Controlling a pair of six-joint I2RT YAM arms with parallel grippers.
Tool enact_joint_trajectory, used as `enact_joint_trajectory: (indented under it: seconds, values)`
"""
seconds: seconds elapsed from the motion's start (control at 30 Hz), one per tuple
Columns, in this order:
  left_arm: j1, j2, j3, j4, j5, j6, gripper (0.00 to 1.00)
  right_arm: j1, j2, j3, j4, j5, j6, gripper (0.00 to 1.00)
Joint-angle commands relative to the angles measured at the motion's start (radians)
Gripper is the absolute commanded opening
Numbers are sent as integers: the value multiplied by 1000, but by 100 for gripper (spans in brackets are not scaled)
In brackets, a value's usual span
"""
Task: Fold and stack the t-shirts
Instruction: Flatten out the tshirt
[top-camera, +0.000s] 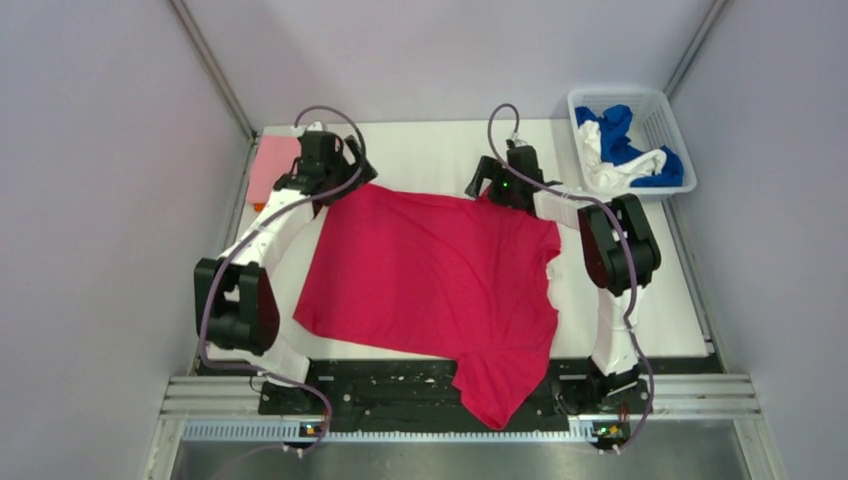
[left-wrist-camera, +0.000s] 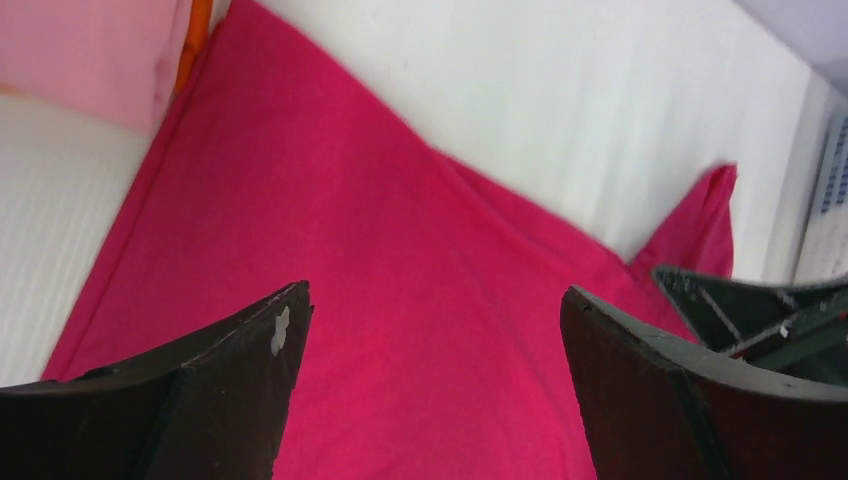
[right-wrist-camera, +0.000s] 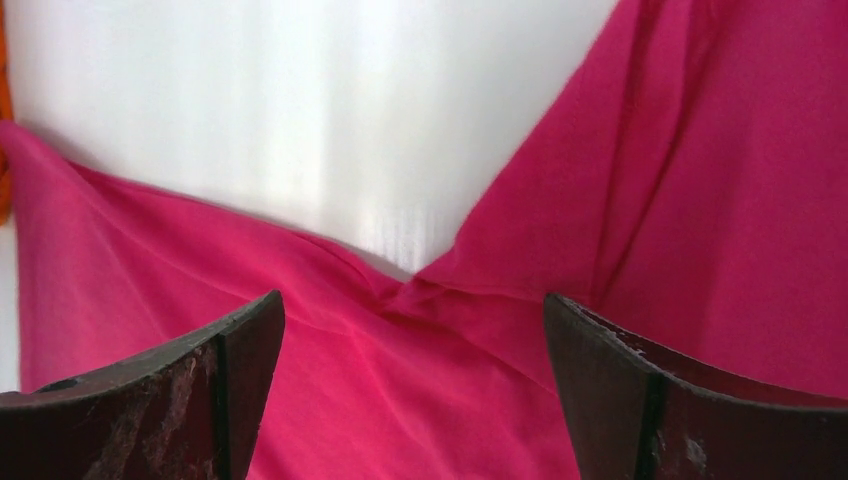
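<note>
A crimson-pink t-shirt (top-camera: 430, 270) lies spread flat on the white table, with one end hanging over the near edge. My left gripper (top-camera: 335, 178) is open and empty over the shirt's far left corner; in the left wrist view (left-wrist-camera: 435, 310) its jaws stand wide apart above the cloth (left-wrist-camera: 400, 250). My right gripper (top-camera: 500, 188) is open and empty over the far right corner; in the right wrist view (right-wrist-camera: 415, 320) its jaws straddle a puckered edge of the shirt (right-wrist-camera: 400, 300). A folded light pink shirt (top-camera: 270, 162) lies at far left on an orange one (top-camera: 258, 207).
A white mesh basket (top-camera: 660, 105) at the far right holds crumpled blue (top-camera: 620, 125) and white (top-camera: 610, 170) shirts. Grey walls close in both sides. The black arm mounts and a metal rail (top-camera: 700, 395) run along the near edge.
</note>
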Motion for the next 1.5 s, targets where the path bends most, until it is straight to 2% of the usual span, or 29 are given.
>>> enact_joint_trajectory:
  seconds: [0.0,0.1,0.27,0.57,0.77,0.93,1.03,1.17,1.23,1.3,1.47]
  values:
    - [-18,-92,-249,128,107,24,99,15,-94,-66,34,93,-50,99]
    - [-60,-58,-295,106,182,32,99,14,-130,-75,-14,109,-90,99]
    - [-106,30,-292,17,144,34,99,14,-148,-110,-12,116,-106,99]
    - [-108,20,-310,-22,45,39,99,13,-37,-59,38,55,-92,99]
    - [-108,60,-288,-91,-11,52,99,14,114,146,-18,35,-142,99]
    - [-108,49,-296,-101,-34,54,99,15,209,323,49,-27,-97,99]
    - [-108,41,-292,-117,-46,52,99,17,286,491,54,-73,-65,99]
    - [-108,15,-290,-135,-74,47,99,18,356,662,-22,-91,-44,99]
    - [-108,0,-288,-140,-82,46,99,18,314,637,-39,-81,-58,99]
    - [-108,-17,-287,-137,-78,45,99,18,229,541,-37,-52,-86,99]
    - [-108,-58,-304,-107,-50,31,99,25,-59,183,-97,-23,-153,99]
